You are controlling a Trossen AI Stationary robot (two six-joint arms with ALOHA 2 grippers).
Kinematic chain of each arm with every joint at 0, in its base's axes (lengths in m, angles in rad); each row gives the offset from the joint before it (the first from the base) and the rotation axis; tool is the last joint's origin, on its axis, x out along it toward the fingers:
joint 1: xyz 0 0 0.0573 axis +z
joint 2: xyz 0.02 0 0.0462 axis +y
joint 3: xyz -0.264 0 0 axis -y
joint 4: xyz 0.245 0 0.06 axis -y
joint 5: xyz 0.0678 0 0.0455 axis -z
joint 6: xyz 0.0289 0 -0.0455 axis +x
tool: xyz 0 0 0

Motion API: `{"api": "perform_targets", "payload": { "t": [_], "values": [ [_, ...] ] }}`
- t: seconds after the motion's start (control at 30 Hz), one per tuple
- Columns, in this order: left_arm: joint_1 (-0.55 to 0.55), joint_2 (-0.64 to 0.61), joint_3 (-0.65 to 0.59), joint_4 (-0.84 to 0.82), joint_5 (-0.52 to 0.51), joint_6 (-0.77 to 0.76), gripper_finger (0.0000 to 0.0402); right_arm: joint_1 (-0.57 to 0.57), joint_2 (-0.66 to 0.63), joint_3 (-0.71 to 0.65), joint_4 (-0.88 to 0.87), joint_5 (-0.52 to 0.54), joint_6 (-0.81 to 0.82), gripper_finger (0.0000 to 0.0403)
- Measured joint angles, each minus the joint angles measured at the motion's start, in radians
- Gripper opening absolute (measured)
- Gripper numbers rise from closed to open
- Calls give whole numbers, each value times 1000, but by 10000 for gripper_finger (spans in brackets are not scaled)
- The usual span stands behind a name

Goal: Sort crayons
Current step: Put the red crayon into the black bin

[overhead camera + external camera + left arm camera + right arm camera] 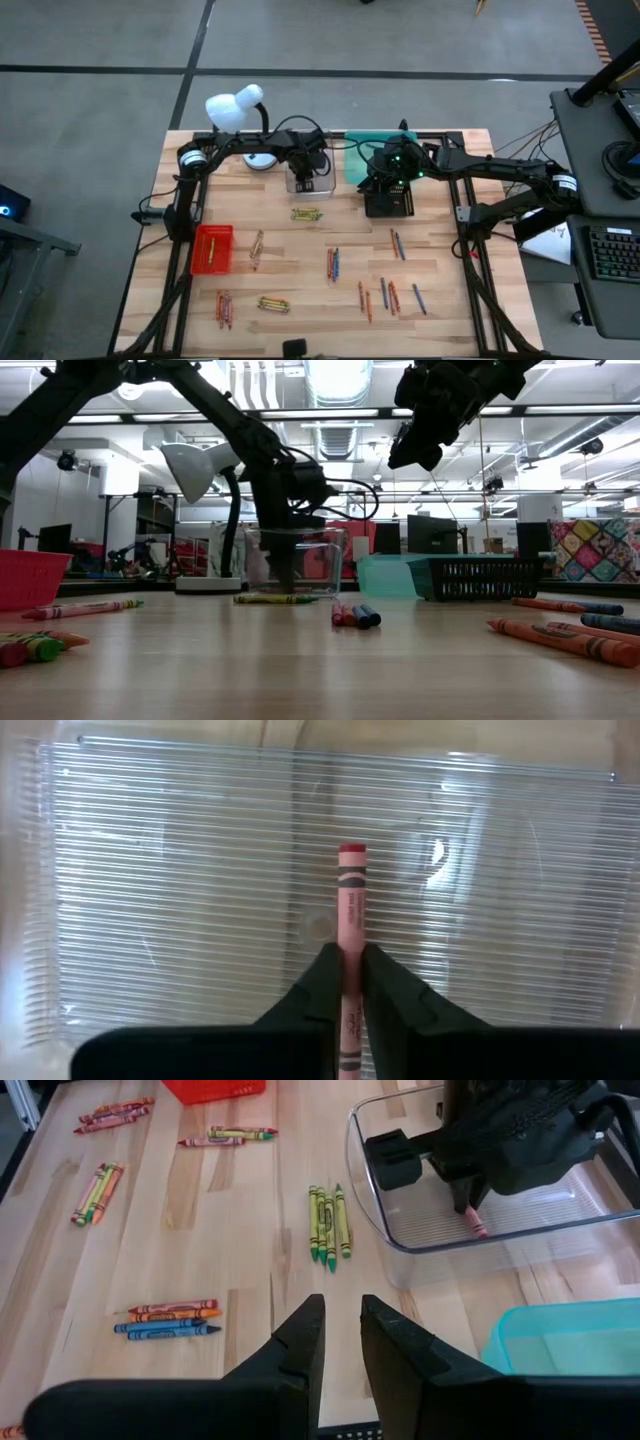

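My left gripper (351,982) pinches a pink crayon (351,910) inside the clear tray (150,870); advise opening low, withdrawing straight up.

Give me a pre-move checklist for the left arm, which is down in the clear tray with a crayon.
1. Left gripper shut on the pink crayon: ok.
2. Crayon inside the clear tray: ok.
3. Crayon resting on the tray floor: cannot tell.
4. Right gripper empty and apart from the tray: ok.
5. Green crayons beside the tray out of the left arm's way: ok.
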Motion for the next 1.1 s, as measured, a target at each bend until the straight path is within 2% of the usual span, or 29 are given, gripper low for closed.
{"api": "perform_targets", "payload": {
  "t": [0.3, 0.43, 0.53, 0.77, 0.97, 1.1],
  "values": [
    [1, -104, 27, -19, 2, -22, 1, 1, 0, -23, 10, 0, 9, 59],
    [-8, -210, 26, 14, 5, -64, 1, 1, 0, -107, 130, 0, 8, 59],
    [-34, -303, -2, 74, 17, -98, 1, 1, 0, -201, 288, -5, 23, 59],
    [-154, -538, -186, 373, 51, -172, 0, 8, 0, -379, 751, -9, 97, 59],
    [-277, -679, -440, 799, 50, -218, 0, 47, 0, -442, 1117, -10, 72, 59],
    [-345, -714, -574, 1057, 50, -224, 0, 68, 0, -436, 1239, -9, 66, 60]
  ]
}}
